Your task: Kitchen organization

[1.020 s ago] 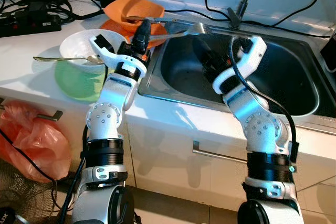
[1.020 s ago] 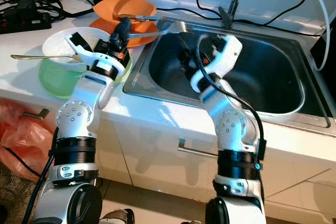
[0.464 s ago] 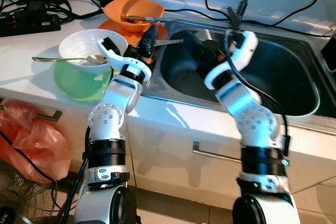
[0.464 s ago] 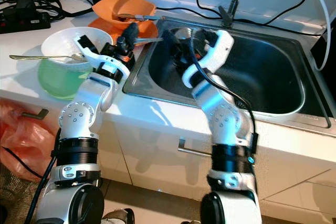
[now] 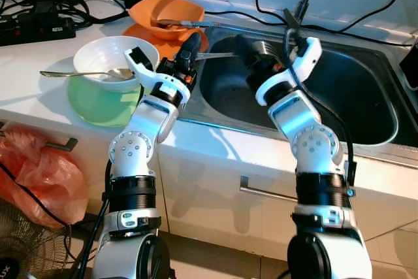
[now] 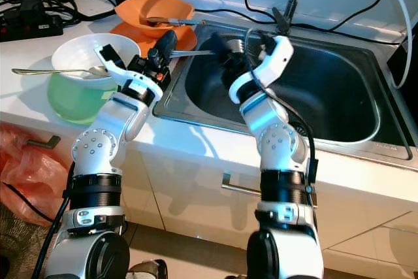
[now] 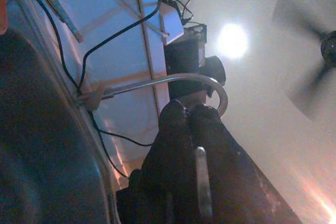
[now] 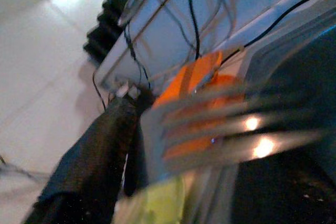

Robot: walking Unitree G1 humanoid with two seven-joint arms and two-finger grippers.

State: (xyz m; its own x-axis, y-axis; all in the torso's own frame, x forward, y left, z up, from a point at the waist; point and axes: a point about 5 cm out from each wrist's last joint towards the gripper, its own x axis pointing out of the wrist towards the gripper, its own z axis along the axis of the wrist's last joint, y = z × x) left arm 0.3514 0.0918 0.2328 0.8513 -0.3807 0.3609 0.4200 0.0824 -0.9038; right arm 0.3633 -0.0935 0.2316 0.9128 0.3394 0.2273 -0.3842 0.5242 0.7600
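arms: silver, black joint bands | cable: black (right arm)

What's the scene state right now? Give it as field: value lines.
left end effector: shut on the fork handle, over the sink's left edge
fork: held level over the sink, tines toward the right arm
right end effector: at the fork's tine end, over the sink; grip unclear
sink: steel basin, under both arms
white bowl: on the green plate, spoon resting across it
orange bowl: behind the white bowl on the counter, utensil in it
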